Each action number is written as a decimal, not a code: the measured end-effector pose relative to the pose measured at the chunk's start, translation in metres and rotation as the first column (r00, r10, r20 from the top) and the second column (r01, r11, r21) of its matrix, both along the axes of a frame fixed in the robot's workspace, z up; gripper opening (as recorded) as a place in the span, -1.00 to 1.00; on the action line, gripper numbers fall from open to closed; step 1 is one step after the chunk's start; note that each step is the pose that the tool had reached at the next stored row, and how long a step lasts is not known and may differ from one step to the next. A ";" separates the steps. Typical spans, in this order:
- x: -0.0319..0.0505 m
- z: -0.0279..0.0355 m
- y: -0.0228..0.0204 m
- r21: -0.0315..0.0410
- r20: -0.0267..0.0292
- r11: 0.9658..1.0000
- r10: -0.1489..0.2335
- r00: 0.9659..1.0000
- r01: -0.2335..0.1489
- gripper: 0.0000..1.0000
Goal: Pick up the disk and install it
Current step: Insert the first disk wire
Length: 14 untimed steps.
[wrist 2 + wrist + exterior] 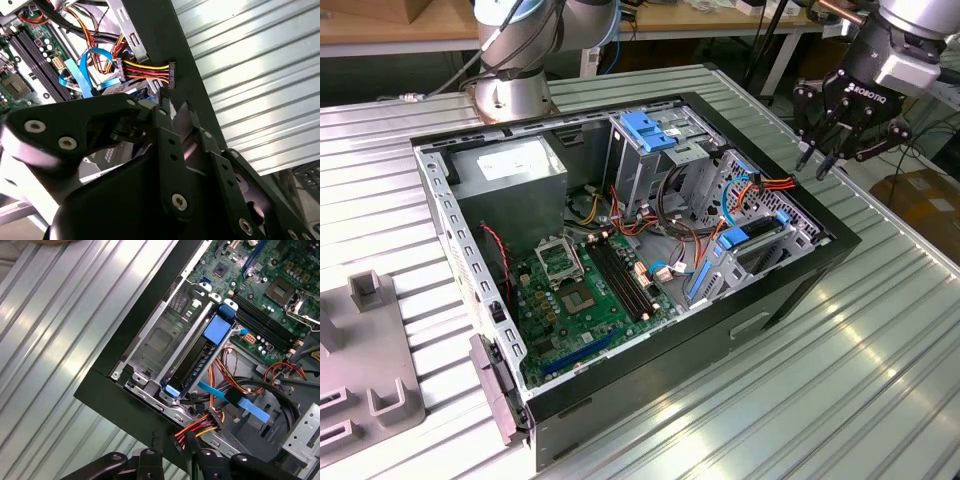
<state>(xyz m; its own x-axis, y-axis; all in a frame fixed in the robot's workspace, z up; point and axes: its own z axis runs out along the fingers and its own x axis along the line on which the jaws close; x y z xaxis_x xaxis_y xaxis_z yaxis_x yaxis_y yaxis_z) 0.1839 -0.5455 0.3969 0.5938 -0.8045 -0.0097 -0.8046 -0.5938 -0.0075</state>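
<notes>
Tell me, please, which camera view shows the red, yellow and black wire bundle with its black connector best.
The second wrist view: the wire bundle lies close and unobstructed, its black connector by the case edge. The first wrist view shows it less fully; the exterior view shows it as a small coloured patch.

We find free room above the ribbed table (880, 330) to the exterior view's right of the computer case (620, 385), where the gripper (835, 150) hangs. Inside the case, a red-and-yellow cable bundle (770, 183) crosses beside the drive bay (160, 340), and the tall metal cage (640, 150) blocks the far side.
</notes>
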 end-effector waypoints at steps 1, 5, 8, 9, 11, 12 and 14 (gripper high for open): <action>0.0000 -0.0007 0.0000 0.000 0.000 1.000 0.022 1.000 -0.022 -0.41; 0.0011 -0.0047 0.0001 0.000 0.000 0.994 0.107 0.994 -0.107 -0.28; 0.0049 -0.0084 0.0024 0.000 0.000 0.992 0.129 0.992 -0.129 -0.28; 0.0058 -0.0093 0.0034 0.000 0.000 0.991 0.134 0.991 -0.134 -0.28; 0.0064 -0.0113 0.0042 0.000 0.000 0.989 0.147 0.989 -0.147 -0.28; 0.0064 -0.0129 0.0042 0.000 0.000 0.983 0.182 0.983 -0.182 -0.28; 0.0064 -0.0150 0.0043 0.000 0.000 0.974 0.228 0.974 -0.228 -0.28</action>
